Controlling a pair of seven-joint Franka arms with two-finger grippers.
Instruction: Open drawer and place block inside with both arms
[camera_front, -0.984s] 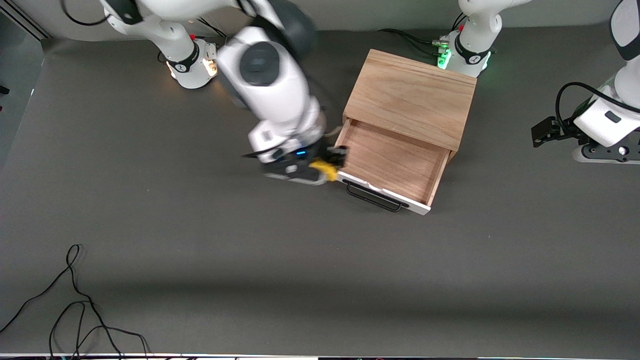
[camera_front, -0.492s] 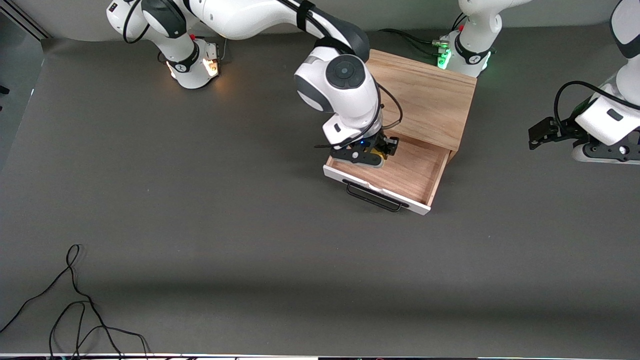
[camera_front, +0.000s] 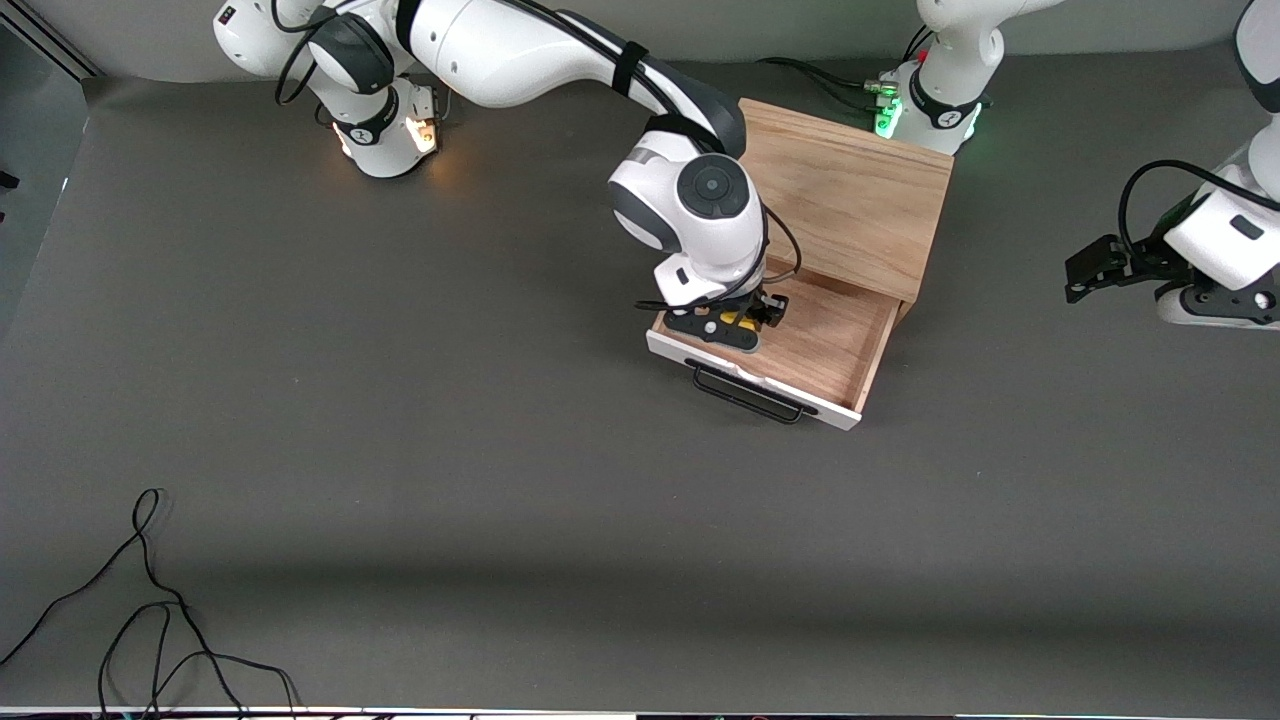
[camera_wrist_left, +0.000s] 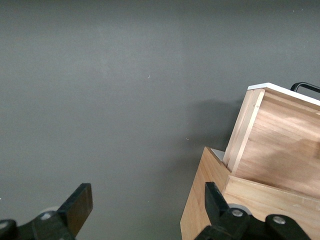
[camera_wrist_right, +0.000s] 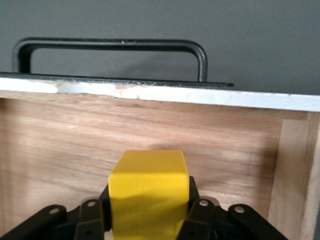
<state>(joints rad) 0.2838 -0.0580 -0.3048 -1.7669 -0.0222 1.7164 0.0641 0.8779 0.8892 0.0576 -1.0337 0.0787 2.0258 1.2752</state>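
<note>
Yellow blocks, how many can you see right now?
1: the yellow block is clamped in the right gripper, over the open drawer.

We see a wide table covered in a plain dark grey, matte surface that fills nearly the whole front view. Along the top edge runs a strip of pale grey wall. At the upper corner toward the right arm's end, a darker panel meets the table's edge. A thin black cable lies in loose loops on the table, close to the front camera. A soft, broad shadow band crosses the surface there too.
</note>
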